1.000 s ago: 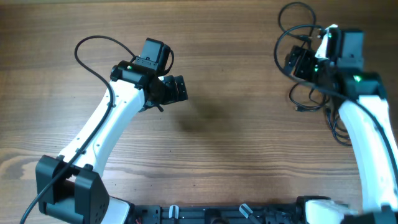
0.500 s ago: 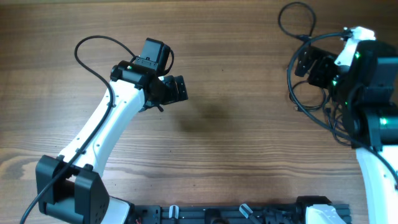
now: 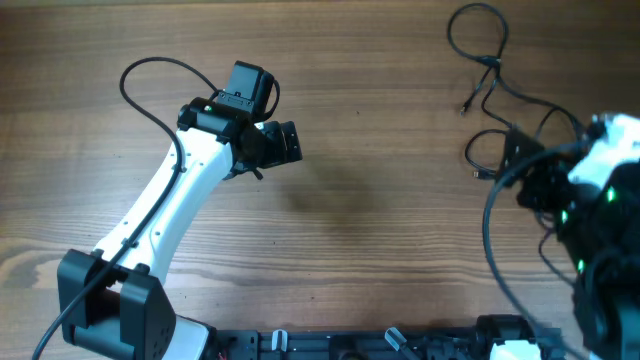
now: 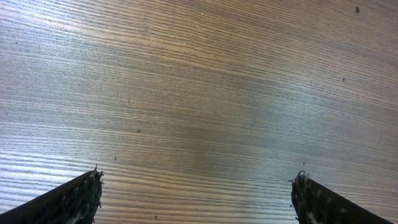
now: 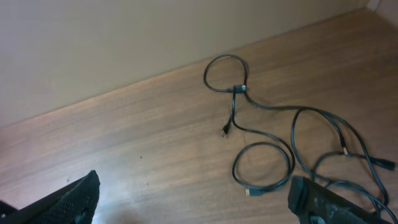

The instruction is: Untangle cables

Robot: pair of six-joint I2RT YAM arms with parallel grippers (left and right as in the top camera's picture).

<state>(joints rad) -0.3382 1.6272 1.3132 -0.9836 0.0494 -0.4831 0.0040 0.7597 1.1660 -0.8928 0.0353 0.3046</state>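
Thin black cables (image 5: 232,112) lie in loose loops at the far right of the wooden table (image 3: 380,120); light, limp, probably slippery, best taken beside the small plug junction (image 5: 239,89); my right pincer (image 5: 194,186) hangs wide and empty near them, my left pincer (image 4: 198,180) wide over wood.

In the overhead view the right arm (image 3: 605,190) is blurred, cut off by the right and bottom edges, and covers the cables' (image 3: 489,62) right part. From the right wrist they run off the lower right corner behind a finger (image 5: 323,202). Plug types are too small to tell. The left hand (image 4: 197,186) shows only fingertips.
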